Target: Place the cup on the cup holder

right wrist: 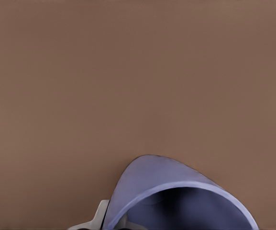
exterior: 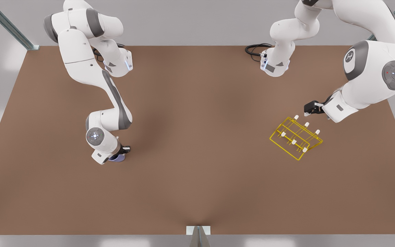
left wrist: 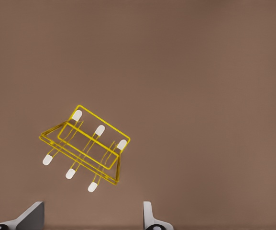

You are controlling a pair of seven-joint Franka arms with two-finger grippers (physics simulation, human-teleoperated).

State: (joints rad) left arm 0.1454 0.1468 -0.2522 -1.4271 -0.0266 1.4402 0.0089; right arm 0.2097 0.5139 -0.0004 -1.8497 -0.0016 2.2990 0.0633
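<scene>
Right gripper [exterior: 123, 153] at empty cup [right wrist: 176, 196].

No legible text, numbers or brand names found. One mark noted: a small white emblem on the grey joint cap of the arm [exterior: 350, 56] at about 2 o'clock in the front view; its form cannot be read as letters.
</scene>
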